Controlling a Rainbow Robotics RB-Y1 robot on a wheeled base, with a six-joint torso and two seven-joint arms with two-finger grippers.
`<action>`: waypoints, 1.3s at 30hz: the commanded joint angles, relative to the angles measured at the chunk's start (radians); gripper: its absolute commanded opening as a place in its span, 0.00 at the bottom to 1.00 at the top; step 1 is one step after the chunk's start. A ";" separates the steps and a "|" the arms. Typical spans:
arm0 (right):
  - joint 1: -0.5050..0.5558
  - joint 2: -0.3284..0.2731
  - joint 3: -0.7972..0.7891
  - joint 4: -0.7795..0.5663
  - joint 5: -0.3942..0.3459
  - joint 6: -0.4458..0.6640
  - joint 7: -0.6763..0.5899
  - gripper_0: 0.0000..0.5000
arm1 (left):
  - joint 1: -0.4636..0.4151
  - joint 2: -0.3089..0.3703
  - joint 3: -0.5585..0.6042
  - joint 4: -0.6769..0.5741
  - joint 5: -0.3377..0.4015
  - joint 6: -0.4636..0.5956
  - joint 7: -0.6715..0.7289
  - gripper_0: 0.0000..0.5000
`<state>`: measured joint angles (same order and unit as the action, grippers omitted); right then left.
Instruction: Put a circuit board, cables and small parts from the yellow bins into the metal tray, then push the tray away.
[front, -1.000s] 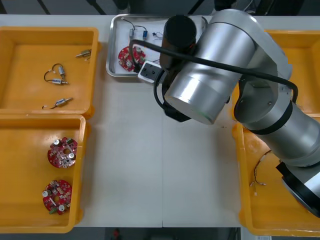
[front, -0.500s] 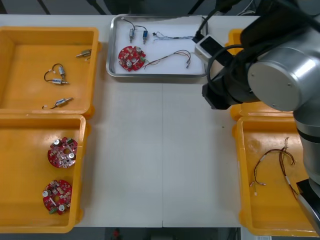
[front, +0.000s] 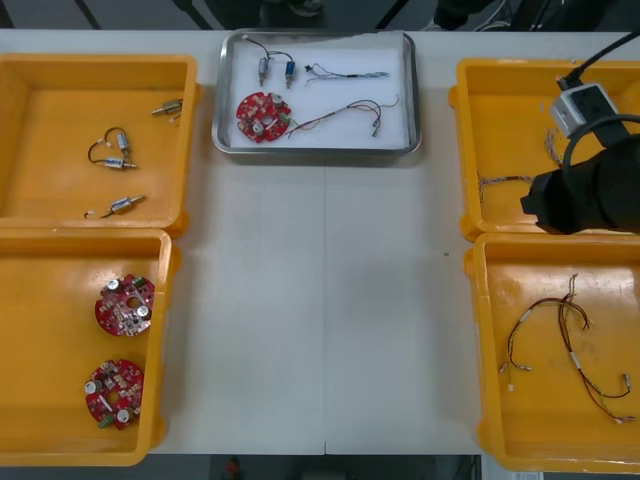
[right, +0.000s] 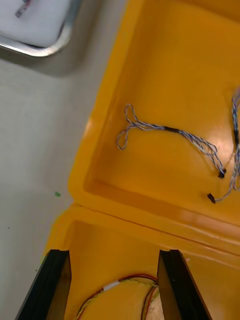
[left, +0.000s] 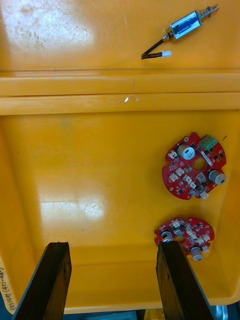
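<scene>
1. Here, a light table (front: 320, 300) is spreading across the front view, with a thin seam running down its middle. Beyond its far edge, a dark strip of room is showing.
2. The metal tray (front: 414, 100), white inside, is sitting at the far middle of the table, between the yellow bins.
3. Inside the tray, a round red circuit board (front: 262, 117) is lying near the left wall. Two small metal parts (front: 264, 70) are lying beyond it, and a blue and white cable (front: 346, 72) and a red and yellow cable (front: 345, 113) are lying to its right.
4. The far left bin (front: 30, 150) is holding three loose metal parts (front: 122, 204). The near left bin (front: 40, 400) is holding two spare circuit boards (front: 124, 305).
5. The left gripper (left: 112, 285) is hanging over the near left bin, its fingers standing apart with nothing between them.
6. The right gripper (right: 114, 285) is hanging over the wall between the far right bin (front: 500, 120) and the near right bin (front: 520, 400), its fingers spread and empty.
7. Twisted blue and white cables (right: 170, 132) are lying in the far right bin, and red and yellow cables (front: 570, 340) are lying in the near right bin.
</scene>
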<state>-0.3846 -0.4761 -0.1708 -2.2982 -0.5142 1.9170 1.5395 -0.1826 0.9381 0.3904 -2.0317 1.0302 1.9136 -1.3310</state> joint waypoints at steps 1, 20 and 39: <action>0.081 -0.045 -0.107 -0.035 -0.010 0.003 -0.052 1.00 | 0.015 0.047 0.022 -0.024 0.001 0.006 -0.097 1.00; 0.331 -0.098 -0.291 -0.037 -0.175 0.003 -0.088 1.00 | 0.015 0.047 0.022 -0.024 0.001 0.006 -0.097 1.00; 0.360 -0.107 -0.297 -0.035 -0.173 0.003 -0.114 1.00 | 0.015 0.047 0.022 -0.024 0.001 0.006 -0.097 1.00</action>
<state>-0.0432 -0.5487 -0.4417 -2.3025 -0.6821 1.9170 1.4572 -0.1825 0.9381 0.3904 -2.0318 1.0302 1.9136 -1.3313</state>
